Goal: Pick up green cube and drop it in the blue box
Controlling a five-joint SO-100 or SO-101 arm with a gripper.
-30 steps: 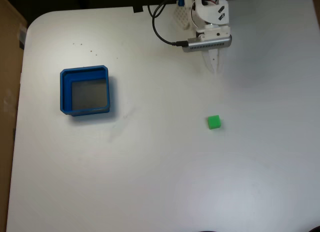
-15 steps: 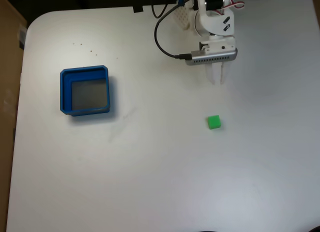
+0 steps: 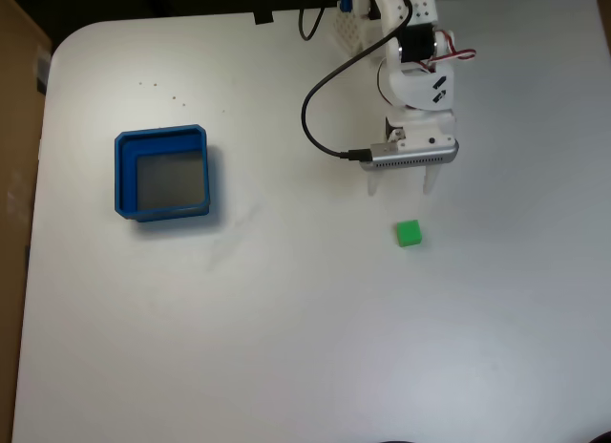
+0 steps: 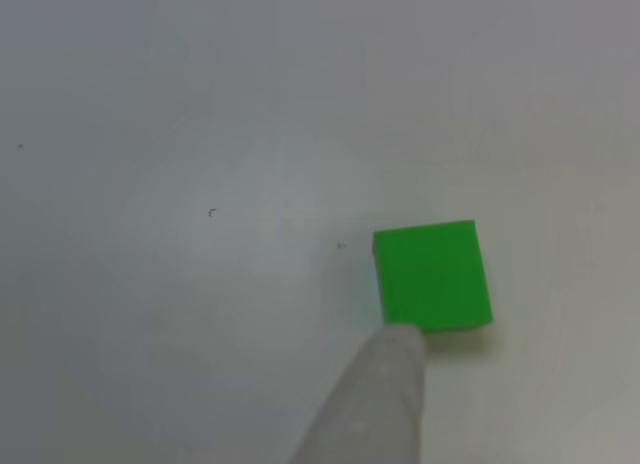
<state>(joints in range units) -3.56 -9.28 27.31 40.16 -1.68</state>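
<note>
The green cube [image 3: 409, 234] lies on the white table, right of centre in the fixed view. My gripper [image 3: 403, 187] hovers just behind it, open, its two white fingers spread wider than the cube with nothing between them. The blue box [image 3: 124, 176] sits far to the left with its grey floor bare. In the other view the green cube [image 4: 433, 274] is seen close up, and one pale finger [image 4: 375, 404] rises from the bottom edge with its tip at the cube's lower left corner.
A black cable [image 3: 320, 99] loops from the arm's base to the camera bar on the wrist. The brown surface [image 3: 14, 176] borders the table's left edge. White tabletop spreads between the cube and the box.
The arm has reached forward toward the cube, and the gripper's fingers have spread from nearly together to wide apart. Cube and box have not moved.
</note>
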